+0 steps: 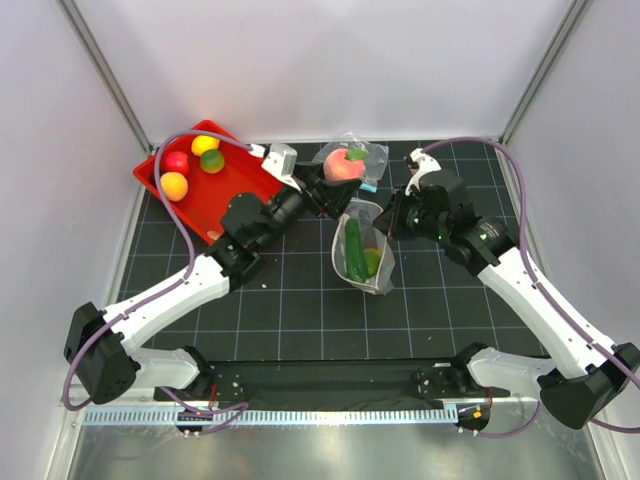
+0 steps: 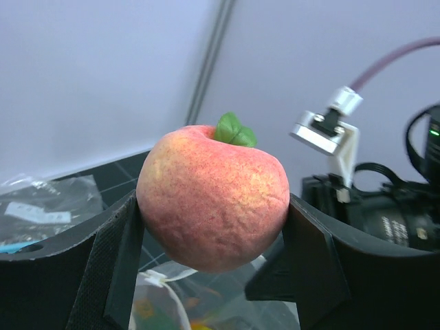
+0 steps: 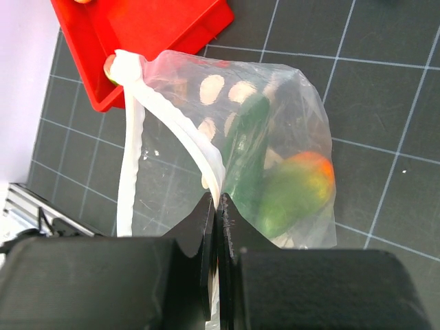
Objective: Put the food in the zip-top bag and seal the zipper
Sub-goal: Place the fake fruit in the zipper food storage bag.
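Observation:
My left gripper (image 1: 338,172) is shut on a pink peach (image 1: 345,165) with a green leaf and holds it in the air behind the mouth of the zip-top bag (image 1: 364,248); the peach (image 2: 213,197) fills the left wrist view. The dotted bag (image 3: 275,158) lies mid-table with its mouth open and holds a dark green piece (image 3: 244,148) and a green-orange piece (image 3: 295,192). My right gripper (image 3: 218,206) is shut on the bag's pale zipper strip (image 3: 175,124), pinching one side of the mouth. Yellow, green, red and orange fruits (image 1: 205,145) lie in the red tray.
A red tray (image 1: 235,190) sits at the back left. A smaller clear pouch (image 1: 372,160) with a teal strip lies behind the peach. The cage walls close in the black gridded mat (image 1: 300,300) on three sides.

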Robot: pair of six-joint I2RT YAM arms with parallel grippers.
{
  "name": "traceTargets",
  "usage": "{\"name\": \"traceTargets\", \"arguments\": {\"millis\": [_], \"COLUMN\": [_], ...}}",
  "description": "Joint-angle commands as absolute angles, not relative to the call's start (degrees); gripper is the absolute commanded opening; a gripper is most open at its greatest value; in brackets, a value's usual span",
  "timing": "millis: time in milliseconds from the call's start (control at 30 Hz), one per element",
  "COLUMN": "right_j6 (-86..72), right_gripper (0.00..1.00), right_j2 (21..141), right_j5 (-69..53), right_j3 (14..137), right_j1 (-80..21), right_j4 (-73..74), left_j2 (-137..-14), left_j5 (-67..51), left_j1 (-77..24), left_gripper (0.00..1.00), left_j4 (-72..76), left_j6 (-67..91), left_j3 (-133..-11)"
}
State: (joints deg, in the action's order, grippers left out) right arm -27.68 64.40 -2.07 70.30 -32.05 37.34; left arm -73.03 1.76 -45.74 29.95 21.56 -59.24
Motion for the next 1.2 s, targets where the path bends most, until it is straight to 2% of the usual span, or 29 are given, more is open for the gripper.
{"name": "traceTargets", "arguments": {"millis": [0, 133, 533, 833, 933, 967, 1000, 1067, 1167], "right_j6": [-30.1, -31.0, -35.5, -37.6, -38.0, -38.0, -38.1, -38.0, -38.0], "right_gripper": [0.01, 0.01, 0.01, 0.01, 0.01, 0.01, 0.01, 0.01, 0.01], "right_j2": [64.0, 64.0, 62.6, 61.3, 60.9, 60.8, 60.7, 60.6, 60.5], "right_j5": [-4.0, -4.0, -4.0, -2.5, -1.8, -1.8, -1.6, -1.6, -1.8], "right_j3": [73.7, 75.6, 77.9, 78.2, 78.4, 78.4, 78.3, 78.2, 78.0], "right_j1": [-31.3, -30.9, -29.4, -28.7, -28.3, -28.3, -28.1, -28.0, -27.8], "right_j4": [33.4, 33.2, 30.1, 28.0, 27.8, 27.8, 27.8, 27.9, 27.9], "left_j2": [-72.5, -73.2, -73.2, -73.9, -74.6, -74.8, -74.9, -74.8, -74.8], "left_j5": [-8.2, -11.2, -11.9, -11.2, -11.7, -11.8, -11.3, -10.3, -9.9], "left_j1": [-46.4, -46.5, -47.4, -47.4, -47.5, -47.5, -47.5, -47.5, -47.6], "left_gripper": [0.22, 0.22, 0.22, 0.27, 0.38, 0.55, 0.61, 0.69, 0.74], "left_j4": [39.7, 44.9, 45.2, 45.1, 45.1, 45.1, 45.0, 44.9, 44.4], "left_j6": [19.4, 20.6, 19.8, 19.5, 19.3, 19.3, 19.2, 19.2, 18.9], "left_j3": [-57.3, -56.0, -56.1, -56.1, -56.2, -56.3, -56.3, -56.2, -56.2]}}
